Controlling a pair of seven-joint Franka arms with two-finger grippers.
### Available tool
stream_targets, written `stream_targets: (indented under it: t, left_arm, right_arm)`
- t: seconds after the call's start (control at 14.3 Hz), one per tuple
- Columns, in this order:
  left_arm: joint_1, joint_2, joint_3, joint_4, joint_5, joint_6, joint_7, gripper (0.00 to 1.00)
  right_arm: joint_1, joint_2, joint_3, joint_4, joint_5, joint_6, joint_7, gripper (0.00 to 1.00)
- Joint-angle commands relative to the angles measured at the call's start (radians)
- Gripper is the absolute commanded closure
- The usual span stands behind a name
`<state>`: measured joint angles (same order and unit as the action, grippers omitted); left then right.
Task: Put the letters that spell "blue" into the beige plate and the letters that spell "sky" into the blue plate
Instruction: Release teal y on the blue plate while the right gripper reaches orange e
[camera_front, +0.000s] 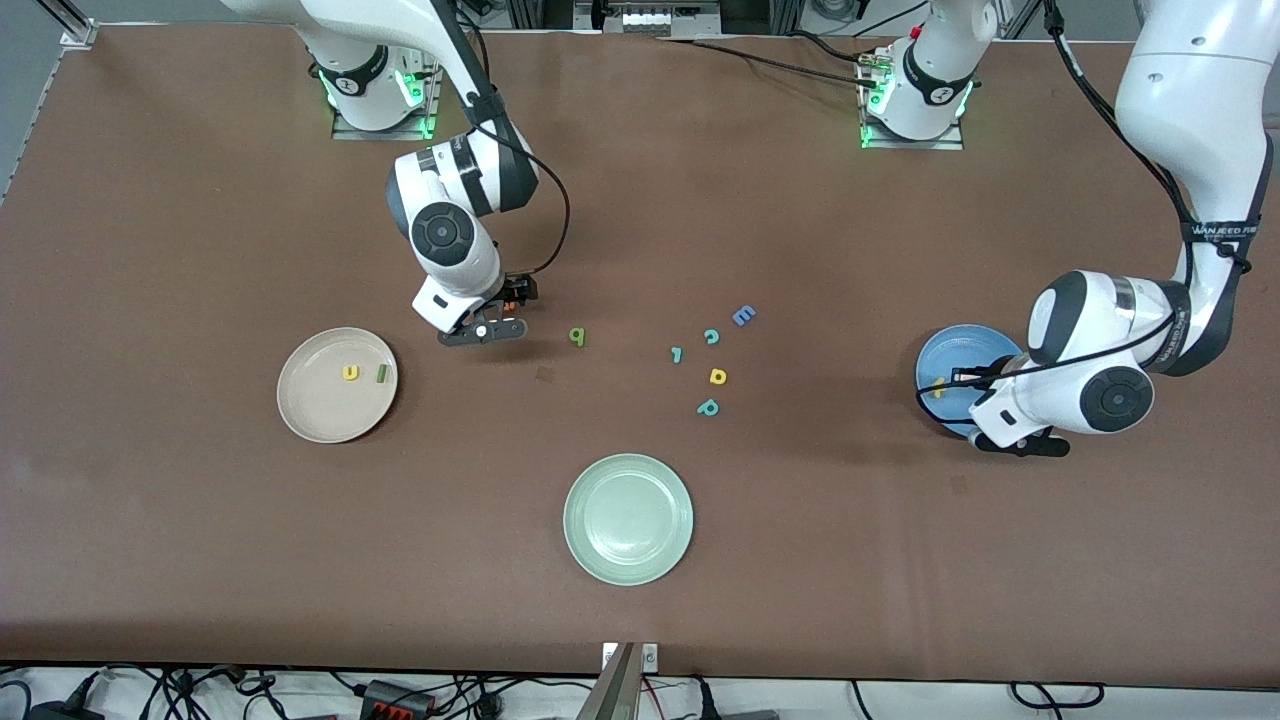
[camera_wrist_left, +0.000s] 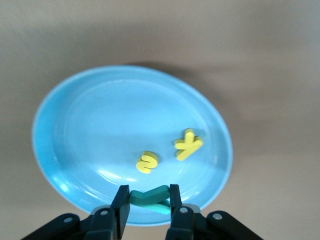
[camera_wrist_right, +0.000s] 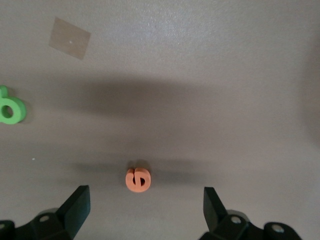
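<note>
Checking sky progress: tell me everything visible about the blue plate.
The blue plate is round, glossy bright blue with a shallow raised rim, looks like plastic, and sits flat on the brown table toward the left arm's end. A yellow s and a yellow k lie apart inside it. The left hand is over its edge, shut on the teal y. The arm hides part of it from the front.
</note>
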<state>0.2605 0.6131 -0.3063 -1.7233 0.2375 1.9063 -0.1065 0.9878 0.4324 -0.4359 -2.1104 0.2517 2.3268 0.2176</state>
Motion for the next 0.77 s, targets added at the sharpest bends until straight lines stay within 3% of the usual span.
stream_targets:
  t: [0.0, 0.49, 0.7]
  left_arm:
    - [0.005, 0.0, -0.013, -0.03, 0.02, 0.022, 0.002, 0.0]
    - [0.008, -0.029, -0.024, 0.039, 0.02, 0.008, 0.034, 0.0]
    - [0.005, -0.084, -0.025, 0.083, 0.02, -0.027, 0.093, 0.0]
  right_arm:
    - [0.055, -0.014, -0.009, -0.083, 0.012, 0.115, -0.023, 0.0]
    - [0.094, 0.054, -0.009, -0.083, 0.011, 0.169, -0.05, 0.0]
    - [0.08, 0.058, -0.009, -0.08, 0.011, 0.18, -0.058, 0.01]
